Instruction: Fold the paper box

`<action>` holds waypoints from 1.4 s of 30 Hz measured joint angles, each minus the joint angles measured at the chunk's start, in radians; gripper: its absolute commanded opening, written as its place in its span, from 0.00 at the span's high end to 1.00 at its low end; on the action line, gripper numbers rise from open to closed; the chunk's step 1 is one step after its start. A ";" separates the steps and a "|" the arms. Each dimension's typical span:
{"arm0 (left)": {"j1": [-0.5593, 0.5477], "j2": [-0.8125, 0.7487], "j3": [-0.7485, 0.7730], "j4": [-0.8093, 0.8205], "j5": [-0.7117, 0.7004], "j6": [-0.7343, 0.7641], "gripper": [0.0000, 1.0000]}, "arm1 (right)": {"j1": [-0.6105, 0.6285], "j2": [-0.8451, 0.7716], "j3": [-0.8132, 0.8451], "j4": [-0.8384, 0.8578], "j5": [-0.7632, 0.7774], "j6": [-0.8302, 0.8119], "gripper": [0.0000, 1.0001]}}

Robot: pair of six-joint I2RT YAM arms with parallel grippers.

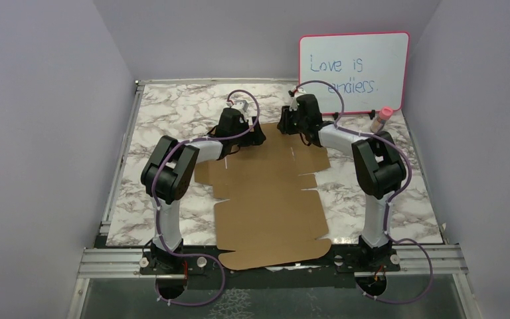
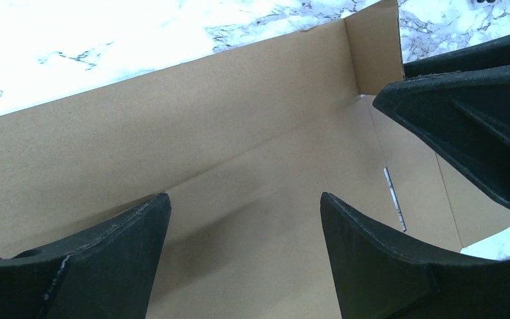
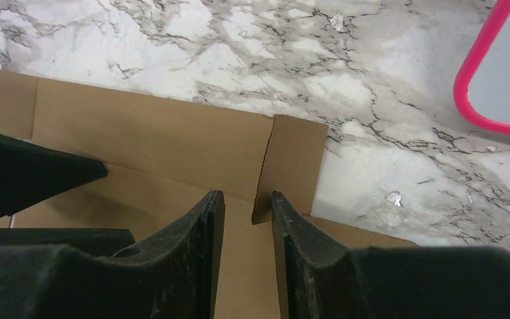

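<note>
1. The bench (image 1: 172,113) carried the box (image 1: 265,199), a die-cut sheet lying mostly flat between the two arms. Its long axis ran from the near edge towards the back.
2. Only the far flap (image 2: 172,113) stood up from the sheet, a long strip set left to right, across that axis.
3. Both hands were at this far end, and the near part of the sheet lay well apart from either.
4. The left hand (image 2: 244,199) hung wide open over the sheet just inside the flap. It held nothing, and its fingers pointed at the flap's inner face.
5. The right hand (image 3: 247,196) sat at the flap's right end, its fingers a narrow gap apart and not pinching anything we could see.
6. The tab (image 3: 295,159) at that end was creased away from the flap, and its lower corner sat right at the gap between the right fingers.
7. We judged that the coming move turned on this tab. It lay straight ahead of the right hand and much nearer to it than to the left, so turning the tab inward fell to the right hand while the left steadied the flap.
</note>
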 measured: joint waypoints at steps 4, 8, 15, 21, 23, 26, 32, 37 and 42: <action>0.000 0.000 0.000 0.000 0.000 0.000 0.15 | 0.002 -0.002 0.004 -0.010 0.019 -0.008 0.54; 0.000 -0.002 0.000 -0.002 0.000 0.000 0.15 | 0.000 -0.025 0.002 -0.031 0.030 -0.013 0.48; -0.005 -0.029 0.000 -0.058 0.000 0.000 0.15 | -0.058 -0.180 -0.089 -0.030 0.026 -0.007 0.42; -0.018 -0.091 -0.013 -0.105 -0.001 0.000 0.15 | -0.186 -0.304 -0.238 -0.018 0.008 0.033 0.41; -0.031 -0.118 -0.029 -0.105 -0.001 -0.001 0.15 | -0.238 -0.333 -0.308 -0.007 -0.017 0.062 0.41; -0.058 -0.150 -0.060 -0.105 0.000 -0.005 0.16 | -0.309 -0.359 -0.407 0.003 -0.056 0.113 0.41; -0.102 -0.187 -0.154 -0.099 0.001 -0.019 0.15 | -0.372 -0.369 -0.529 0.036 -0.114 0.175 0.44; -0.106 -0.190 -0.196 -0.085 0.003 -0.034 0.15 | -0.381 -0.367 -0.558 0.079 -0.167 0.201 0.56; -0.108 -0.191 -0.208 -0.066 0.003 -0.038 0.15 | -0.385 -0.354 -0.570 0.108 -0.219 0.211 0.75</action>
